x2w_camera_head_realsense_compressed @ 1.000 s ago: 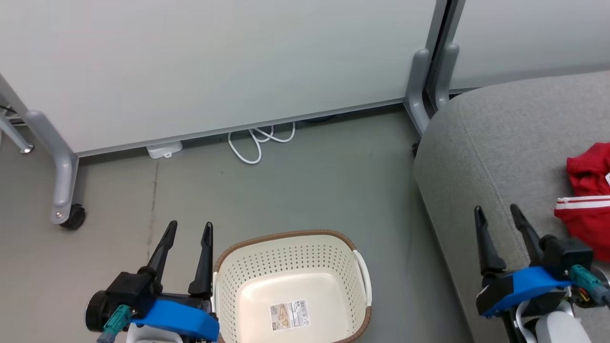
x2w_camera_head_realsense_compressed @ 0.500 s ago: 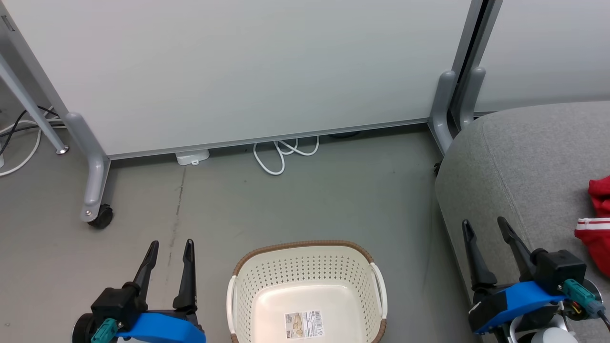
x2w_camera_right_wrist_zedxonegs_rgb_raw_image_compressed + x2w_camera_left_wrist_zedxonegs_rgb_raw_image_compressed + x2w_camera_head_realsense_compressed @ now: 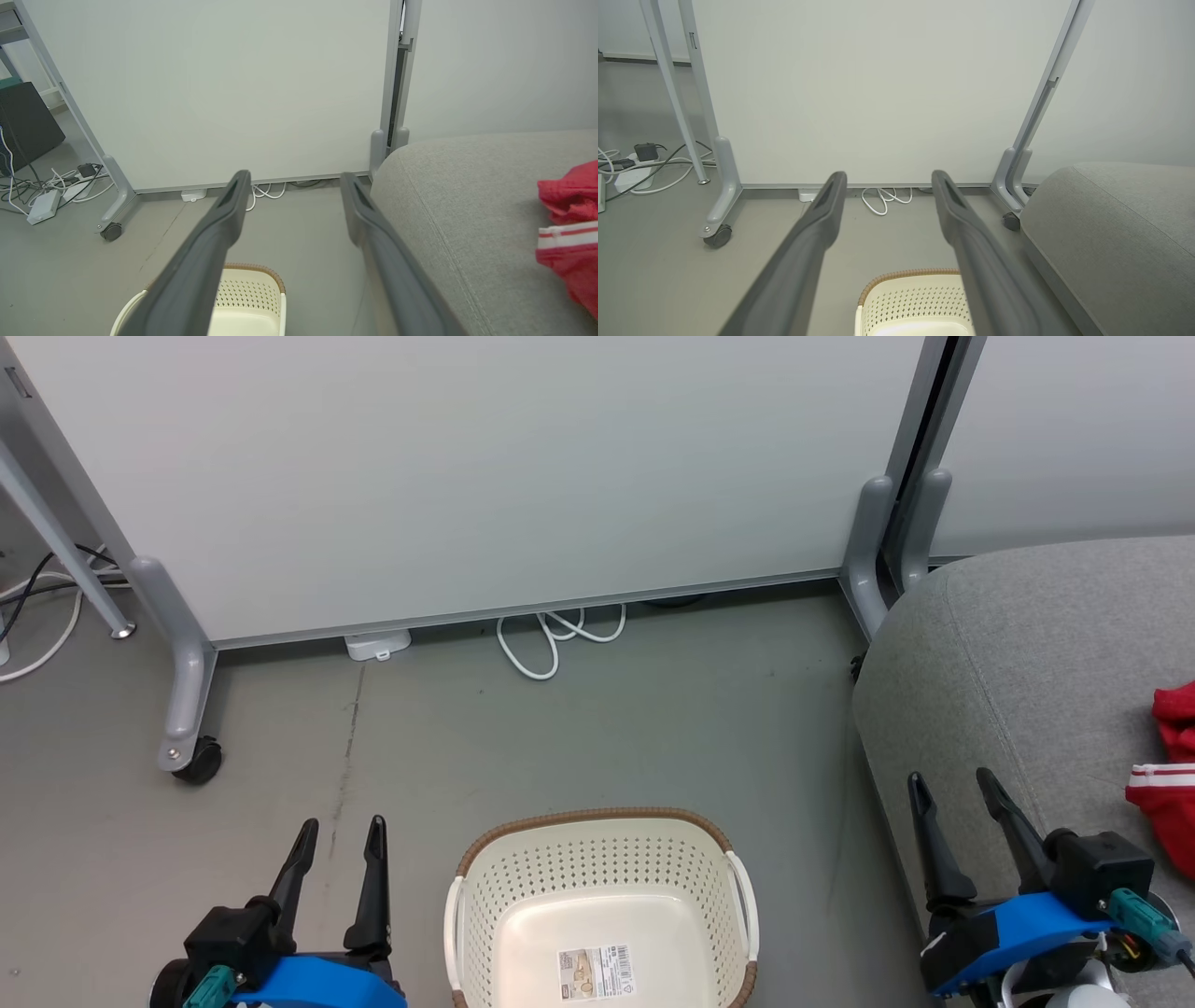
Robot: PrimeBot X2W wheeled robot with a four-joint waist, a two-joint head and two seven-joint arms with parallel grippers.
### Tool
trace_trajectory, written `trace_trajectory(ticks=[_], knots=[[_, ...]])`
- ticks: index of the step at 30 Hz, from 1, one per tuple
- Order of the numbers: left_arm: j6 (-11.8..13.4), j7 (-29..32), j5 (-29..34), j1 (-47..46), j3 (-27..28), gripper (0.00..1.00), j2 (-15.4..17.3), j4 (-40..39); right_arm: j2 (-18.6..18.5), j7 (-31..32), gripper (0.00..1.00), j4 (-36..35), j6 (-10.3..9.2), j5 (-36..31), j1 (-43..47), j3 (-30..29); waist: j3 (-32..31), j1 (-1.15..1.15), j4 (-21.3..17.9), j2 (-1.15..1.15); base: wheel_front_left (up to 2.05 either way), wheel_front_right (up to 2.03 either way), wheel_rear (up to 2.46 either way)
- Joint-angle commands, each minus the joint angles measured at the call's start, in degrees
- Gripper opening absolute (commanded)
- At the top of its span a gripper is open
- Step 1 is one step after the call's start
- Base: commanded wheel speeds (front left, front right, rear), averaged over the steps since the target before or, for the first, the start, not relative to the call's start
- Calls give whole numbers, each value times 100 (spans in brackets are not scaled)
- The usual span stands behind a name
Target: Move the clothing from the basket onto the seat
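Since the basket [image 3: 597, 854] at six o'clock in the head view shows only its bare bottom and its label [image 3: 595, 973], and the clothing [image 3: 1167, 775] lies on the seat [image 3: 1027, 653] out at three o'clock, I judge the moving done and the step in hand a tidy rest pose. Doing it well means holding both arms clear of the basket rim and the seat edge. It also means checking the near part of the basket, cut off by the frame, for any leftover garment. At seven o'clock the left gripper [image 3: 342, 823] hangs near the basket's left side, fingers pointing to twelve, spread wide, holding nothing. At four o'clock the right gripper [image 3: 950, 777] sits over the seat's front edge, fingers leaning slightly toward eleven, likewise wide and empty.
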Motion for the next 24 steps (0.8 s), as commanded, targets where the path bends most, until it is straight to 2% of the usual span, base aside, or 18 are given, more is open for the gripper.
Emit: trace_trajectory(ticks=[1, 14, 15, 24], knots=[[-7, -17, -28, -28, -22, 100, 23, 19, 7, -3, 100, 9, 1, 24, 62, -1, -2, 0, -3, 0, 0, 0, 0], [-7, -17, -74, -37, -29, 100, -1, 73, 7, 32, 100, -14, 1, 110, 84, 51, -15, 0, -19, 0, 0, 0, 0], [-1, 0, -68, -1, -33, 0, -3, 69, 0, 7, 0, -2, 0, 103, 9, 52, -16, 0, -19, 0, 0, 0, 0], [0, 42, -130, 250, -31, 0, -98, 427, 19, 8, 0, 409, 0, 130, 156, 54, -18, 0, -21, 0, 0, 0, 0]])
